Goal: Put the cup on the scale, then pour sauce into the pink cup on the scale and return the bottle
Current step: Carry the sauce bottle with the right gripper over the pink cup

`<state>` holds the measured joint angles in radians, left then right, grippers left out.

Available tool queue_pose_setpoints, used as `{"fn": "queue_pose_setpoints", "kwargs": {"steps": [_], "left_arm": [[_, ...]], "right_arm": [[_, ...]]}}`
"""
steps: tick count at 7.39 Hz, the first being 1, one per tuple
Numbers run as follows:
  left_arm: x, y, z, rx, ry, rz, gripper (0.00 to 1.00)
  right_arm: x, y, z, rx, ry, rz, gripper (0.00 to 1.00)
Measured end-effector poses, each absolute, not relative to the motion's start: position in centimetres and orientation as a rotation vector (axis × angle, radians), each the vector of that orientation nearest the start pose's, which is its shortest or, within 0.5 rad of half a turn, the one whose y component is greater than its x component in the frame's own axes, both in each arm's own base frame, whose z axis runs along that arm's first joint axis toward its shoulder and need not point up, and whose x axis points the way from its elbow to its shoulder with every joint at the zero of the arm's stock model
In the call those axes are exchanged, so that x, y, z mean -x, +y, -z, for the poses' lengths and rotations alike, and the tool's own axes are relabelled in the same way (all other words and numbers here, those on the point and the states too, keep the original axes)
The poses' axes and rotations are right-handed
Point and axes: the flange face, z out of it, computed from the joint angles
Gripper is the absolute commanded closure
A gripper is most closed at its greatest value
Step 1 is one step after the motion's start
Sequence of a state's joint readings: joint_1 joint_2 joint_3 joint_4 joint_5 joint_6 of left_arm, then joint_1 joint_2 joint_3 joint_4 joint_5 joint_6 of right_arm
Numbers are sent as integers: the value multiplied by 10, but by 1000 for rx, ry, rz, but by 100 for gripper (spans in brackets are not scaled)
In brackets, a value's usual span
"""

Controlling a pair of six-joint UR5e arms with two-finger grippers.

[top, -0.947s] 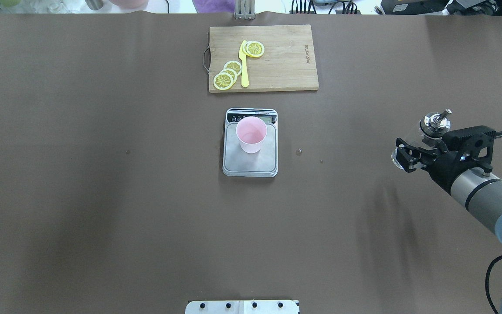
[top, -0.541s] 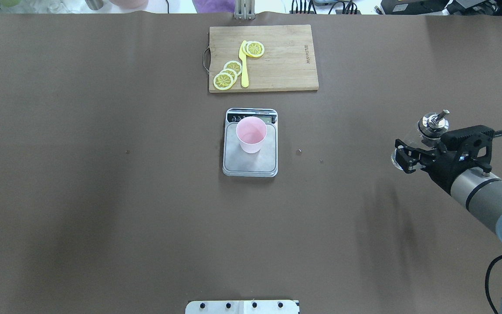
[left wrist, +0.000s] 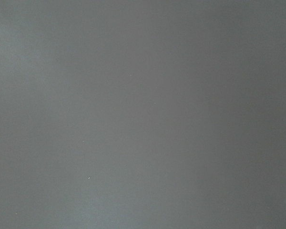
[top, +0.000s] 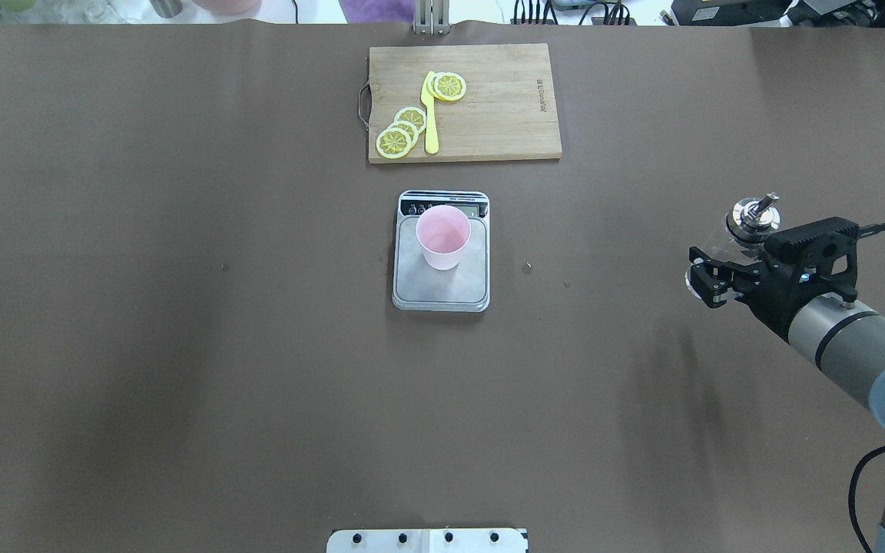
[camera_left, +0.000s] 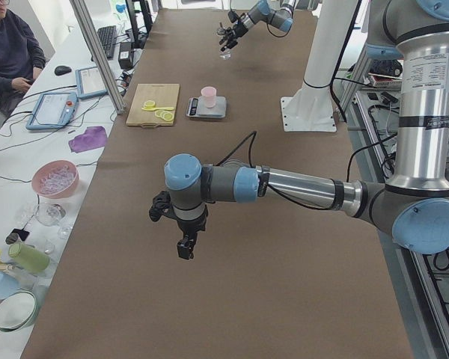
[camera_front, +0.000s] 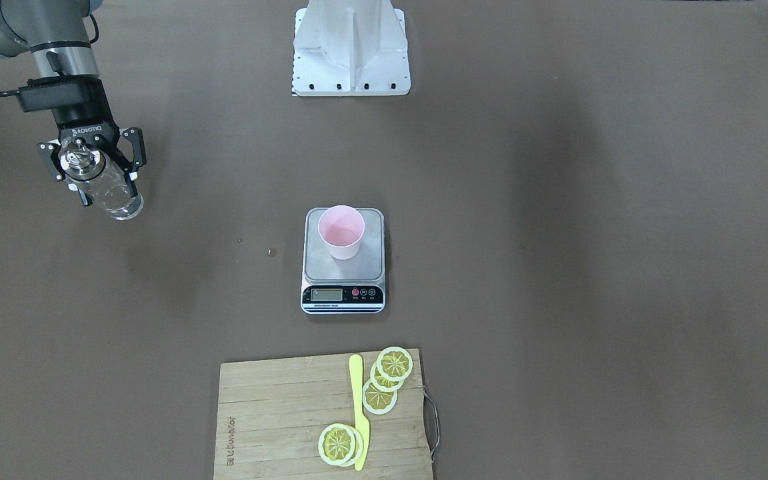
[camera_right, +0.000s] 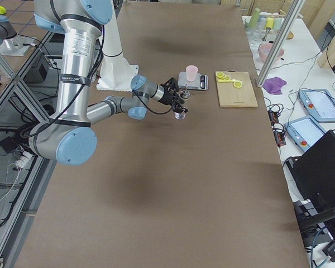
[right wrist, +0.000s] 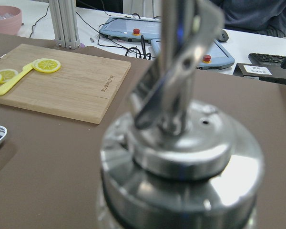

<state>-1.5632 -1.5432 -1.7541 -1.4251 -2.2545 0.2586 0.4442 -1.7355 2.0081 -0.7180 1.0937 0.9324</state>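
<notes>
Brown worktop [top: 181,346] lies open between scale [top: 442,288] and bottle [camera_front: 109,193]. The right fingers [top: 711,290] clasp it roughly upright, spout uppermost; left fingers [camera_left: 185,247]: empty.

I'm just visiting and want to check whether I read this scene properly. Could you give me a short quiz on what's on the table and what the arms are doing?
1. True or false: the pink cup stands on the scale.
2. Which one grips the glass bottle? A) the left gripper B) the right gripper C) neither, it stands on the table
3. Fill in: the lemon slices and the yellow knife lie on the wooden ____.

Key
1. True.
2. B: the right gripper is closed around the bottle, off to the side of the scale.
3. Cutting board.
</notes>
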Motion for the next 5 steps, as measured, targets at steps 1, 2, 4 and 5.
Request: {"fn": "queue_pose_setpoints", "kwargs": {"steps": [1, 2, 4, 5], "left_arm": [[67, -477, -604, -93, 680, -258, 1], [67, -477, -604, -92, 680, -256, 1], [67, -477, -606, -87, 681, -254, 1], [66, -476, -609, -82, 682, -253, 1]], "right_arm": [[324, -358, -414, -919, -675, -94, 100], [339, -370, -398, -906, -621, -90, 100], [371, -390, -363, -884, -497, -78, 100], [386, -394, -347, -879, -440, -69, 100]]}}
